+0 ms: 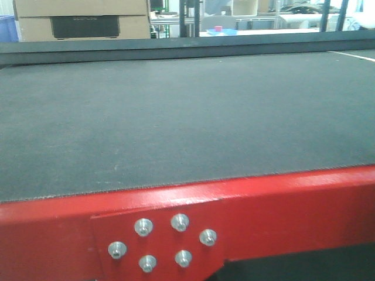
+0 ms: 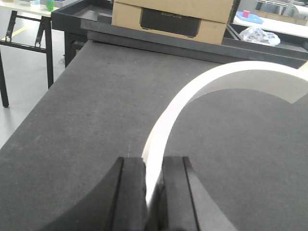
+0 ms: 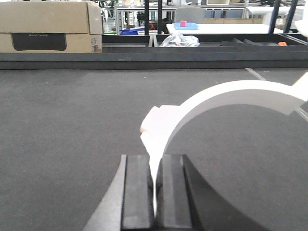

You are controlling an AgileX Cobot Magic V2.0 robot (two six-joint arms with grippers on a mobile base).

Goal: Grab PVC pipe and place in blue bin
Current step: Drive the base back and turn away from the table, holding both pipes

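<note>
Now; left pincer (image 2: 153,190): 1 pipe (image 2: 168,115) clamped; right pincer (image 3: 155,190): 1 pipe (image 3: 231,94) clamped

The bench (image 1: 176,117) is topped with a dark grey, felt-like mat that runs from edge to edge. A red frame (image 1: 304,199) lines its near edge, where a plate carries six bolts (image 1: 161,240). A dark raised rail (image 1: 176,47) closes the far edge. A thin white line (image 1: 351,55) crosses the mat's far right corner. Behind the rail, at left, stands a box (image 3: 48,26).
</note>
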